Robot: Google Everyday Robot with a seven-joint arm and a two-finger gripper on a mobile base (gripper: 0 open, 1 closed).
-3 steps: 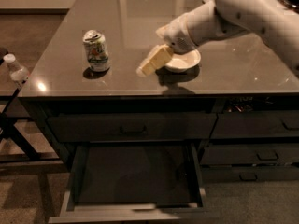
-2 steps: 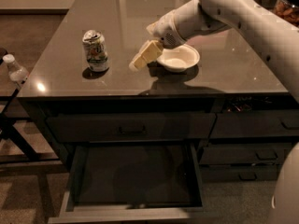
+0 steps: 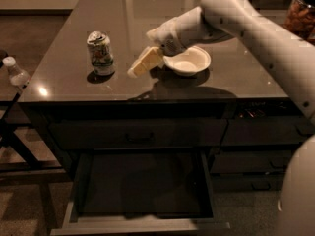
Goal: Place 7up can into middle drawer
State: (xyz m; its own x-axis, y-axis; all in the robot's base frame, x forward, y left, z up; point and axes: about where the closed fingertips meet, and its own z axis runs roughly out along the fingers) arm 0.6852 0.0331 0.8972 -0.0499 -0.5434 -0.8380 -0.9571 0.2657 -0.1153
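Hand of the 1-armed robot is pictured low over the dark tabletop, pointed down and to the left, in the gap between the 7up can and a white bowl. The hand is spread wide open. It is shown just beside the bowl's left rim and apart from the can, with its shadow cast on the glossy surface below. The white arm is seen reaching in from the right edge of the view, passing above the bowl.

The 7up can is seen standing upright near the left part of the tabletop, its top dented and its green and white label turned toward the camera.

Below the tabletop, a closed drawer with a bar handle is visible, and under it the middle drawer is shown pulled out toward the camera, its dark bottom panel exposed. 3 narrower drawers are seen closed at the right. A clear plastic bottle with a white cap is visible off the tabletop at the far left.
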